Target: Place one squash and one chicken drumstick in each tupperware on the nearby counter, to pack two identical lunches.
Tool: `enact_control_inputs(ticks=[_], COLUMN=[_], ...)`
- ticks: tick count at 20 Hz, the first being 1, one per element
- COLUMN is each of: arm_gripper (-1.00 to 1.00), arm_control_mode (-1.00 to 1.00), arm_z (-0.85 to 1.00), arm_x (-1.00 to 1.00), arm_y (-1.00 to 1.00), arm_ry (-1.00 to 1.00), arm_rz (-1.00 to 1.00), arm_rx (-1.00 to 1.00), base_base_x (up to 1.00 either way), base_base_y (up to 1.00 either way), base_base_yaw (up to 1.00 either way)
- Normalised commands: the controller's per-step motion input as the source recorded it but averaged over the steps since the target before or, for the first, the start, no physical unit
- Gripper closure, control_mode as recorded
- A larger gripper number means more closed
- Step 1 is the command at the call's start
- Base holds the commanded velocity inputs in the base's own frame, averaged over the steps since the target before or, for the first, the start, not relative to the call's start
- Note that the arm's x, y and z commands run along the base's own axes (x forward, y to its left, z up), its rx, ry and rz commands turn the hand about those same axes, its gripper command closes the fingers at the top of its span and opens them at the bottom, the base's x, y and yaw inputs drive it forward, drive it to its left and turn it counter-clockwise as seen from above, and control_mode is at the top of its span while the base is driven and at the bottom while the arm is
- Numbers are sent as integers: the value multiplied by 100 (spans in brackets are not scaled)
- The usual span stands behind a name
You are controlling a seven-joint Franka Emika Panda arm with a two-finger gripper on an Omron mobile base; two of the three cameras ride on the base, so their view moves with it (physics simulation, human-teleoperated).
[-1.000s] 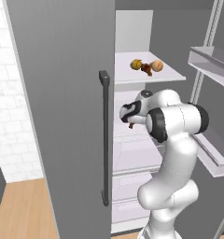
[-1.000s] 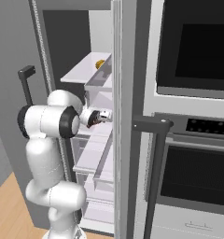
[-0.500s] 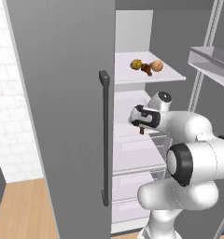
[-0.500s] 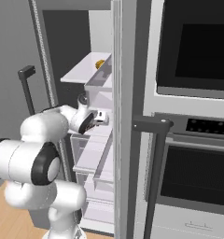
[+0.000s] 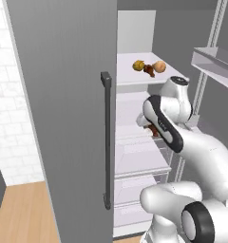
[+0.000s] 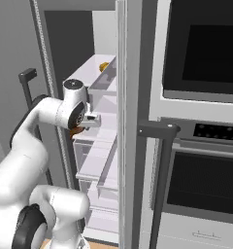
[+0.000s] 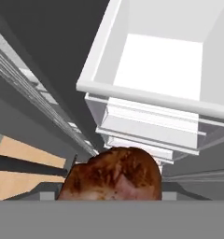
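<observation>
My gripper (image 7: 112,189) is shut on a dark reddish-brown chicken drumstick (image 7: 115,173), which covers the fingertips in the hand view. In the right base view the gripper (image 6: 85,124) hangs in front of the open fridge's middle shelves, and the drumstick (image 6: 75,131) pokes out under it. On the upper fridge shelf (image 5: 135,78) lie a yellow lumpy squash (image 5: 138,65), a second drumstick (image 5: 148,71) and a tan squash (image 5: 159,66). The yellow squash (image 6: 104,66) also peeks out in the right base view. The tupperware and the counter are out of view.
The grey fridge door (image 5: 63,109) with its dark handle (image 5: 106,137) stands shut on the left. White fridge drawers (image 7: 156,93) lie ahead of the hand. A built-in oven (image 6: 201,146) and its handle (image 6: 159,170) stand to the right of the fridge.
The arm has folded, its elbow swinging low and forward. The hand has drawn back from the shelves, with the drumstick still in the grip.
</observation>
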Motion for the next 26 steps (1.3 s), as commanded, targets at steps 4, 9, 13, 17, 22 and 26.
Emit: enact_control_inputs(ticks=[4,9,13,17,22,26], arm_gripper=[100,100,100,100,100,100], arm_control_mode=[-100,-100,100,100,100,100], arm_z=[36,-1,-4,0,0,0], arm_x=[-100,-100,-25,0,0,0], arm_y=[0,0,0,0,0,0], arm_ry=[-17,-29,-8,0,0,0], arm_rz=[0,0,0,0,0,0], arm_rx=[0,0,0,0,0,0], base_base_x=[0,0,-75,-100,-100,-100], base_base_y=[0,0,0,-12,-66,-95], base_base_yaw=[0,0,1,0,-3,-12])
